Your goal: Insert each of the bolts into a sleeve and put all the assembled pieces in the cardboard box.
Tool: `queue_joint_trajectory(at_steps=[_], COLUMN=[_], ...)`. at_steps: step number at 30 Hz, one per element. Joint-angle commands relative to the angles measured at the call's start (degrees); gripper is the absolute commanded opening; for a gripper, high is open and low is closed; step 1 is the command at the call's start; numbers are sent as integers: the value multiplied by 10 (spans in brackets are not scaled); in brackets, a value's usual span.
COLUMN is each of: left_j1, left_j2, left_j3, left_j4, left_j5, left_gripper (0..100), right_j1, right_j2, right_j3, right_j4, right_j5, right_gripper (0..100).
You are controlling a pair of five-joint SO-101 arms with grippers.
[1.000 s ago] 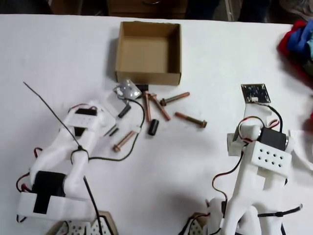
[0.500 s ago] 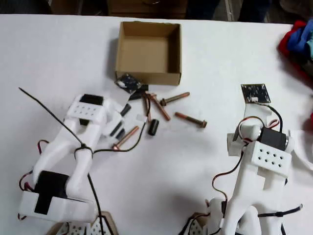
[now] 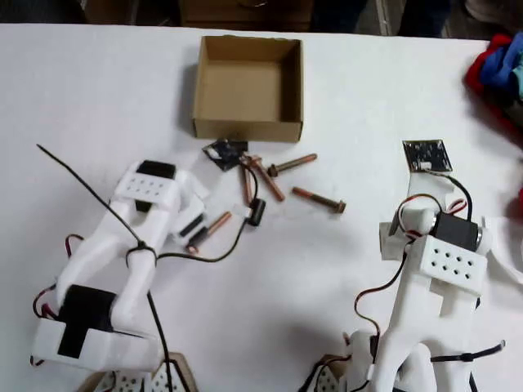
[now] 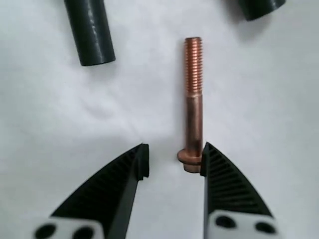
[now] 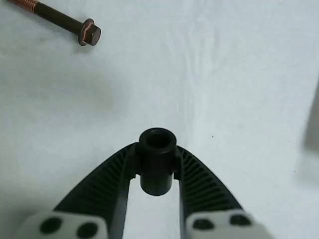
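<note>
A copper bolt (image 4: pixel 193 99) lies on the white table, its head touching the inside of one finger of my open left gripper (image 4: pixel 173 160); in the high view this bolt (image 3: pixel 209 230) sits at the left arm's tip. Two black sleeves (image 4: pixel 89 32) (image 4: pixel 256 6) lie just beyond it. My right gripper (image 5: pixel 157 149) is shut on an upright black sleeve (image 5: pixel 157 164), with a dark bolt (image 5: pixel 60 20) farther off. The cardboard box (image 3: pixel 249 122) stands at the back, with nothing visible inside it. Several more bolts (image 3: pixel 292 165) (image 3: pixel 319 199) (image 3: pixel 265 178) and a sleeve (image 3: pixel 257 212) lie in front of it.
The right arm (image 3: pixel 433 245) stands at the right side, well apart from the bolts. A black cable (image 3: pixel 82 184) trails from the left arm. Coloured cloth (image 3: pixel 498 65) lies at the far right edge. Open table lies left of the box and between the arms.
My left arm has swung and dropped its gripper over the front-left bolt, its wrist camera ending up closer to the bolts. The right arm has not moved.
</note>
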Motion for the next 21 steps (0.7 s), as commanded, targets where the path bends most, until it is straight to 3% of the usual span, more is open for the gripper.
queue_joint_trajectory(at_steps=[1,8,15,18,21], left_j1=[4,0,-53,-65,-66], left_j2=[-5,-5,-6,-5,-5], left_j3=[15,68,66,67,67], left_j4=[11,3,-123,-216,-225], left_j5=[-5,-124,-275,-284,-287], left_gripper=[193,192,191,191,191], right_j1=[8,8,8,8,8], right_j2=[-19,-19,-19,-19,-19], right_j3=[-4,-4,-3,-3,-3], right_j4=[-3,-3,-2,-2,-2], right_j5=[-1,-1,-1,-1,-1], right_gripper=[22,22,22,22,22])
